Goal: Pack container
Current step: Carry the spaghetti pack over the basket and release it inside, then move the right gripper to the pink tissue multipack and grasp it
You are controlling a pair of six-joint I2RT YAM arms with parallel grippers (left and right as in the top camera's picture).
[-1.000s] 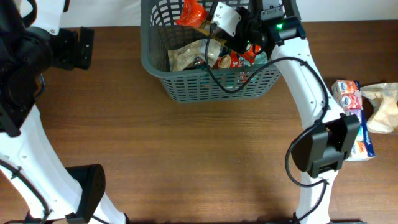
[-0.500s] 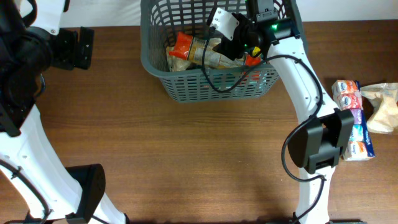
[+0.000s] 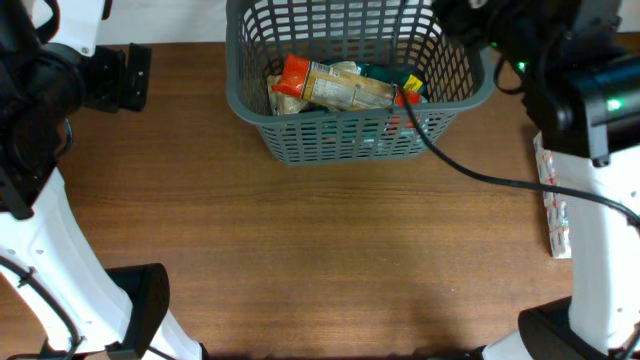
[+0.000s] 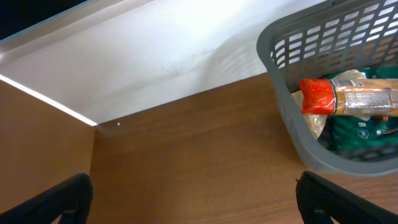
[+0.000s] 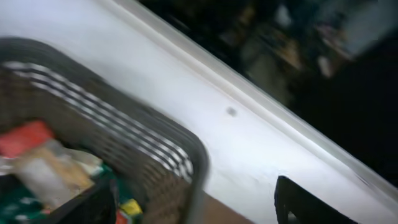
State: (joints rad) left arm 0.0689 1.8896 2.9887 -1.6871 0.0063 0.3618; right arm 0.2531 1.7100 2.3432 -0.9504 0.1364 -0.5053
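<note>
**A:** From above first: where is the basket?

**B:** The grey basket [image 3: 340, 145] stands at the far edge of the table [image 3: 300, 250], near the middle. A long packet [image 3: 335, 85] with an orange-red end lies across the heap inside it. A green packet [image 3: 378, 71] is just behind that.

**A:** And the arms?

**B:** The right arm [image 3: 585, 100] looms large and blurred beside the basket's right corner. A black cable [image 3: 465, 175] runs from the basket's front toward it. The arm hides most of some packets [image 3: 556, 215] lying on the table at the right. The left arm [image 3: 35, 120] is at the left, well apart from the basket. From here I cannot tell how either set of fingers stands.

**A:** The left wrist camera?

**B:** The left gripper [image 4: 193, 186] is spread wide, with one dark finger in each lower corner. Only bare table lies between them and nothing is held. The basket [image 4: 280, 106] sits at the right, against a white wall [image 4: 155, 62]. The long packet [image 4: 351, 99] rests on top inside.

**A:** And the right wrist?

**B:** That view is blurred. The right gripper [image 5: 198, 186] is also spread, with a dark finger low on each side and nothing between them. A corner of the basket [image 5: 143, 146] shows at the lower left, with the long packet's red end [image 5: 25, 137] inside.
</note>
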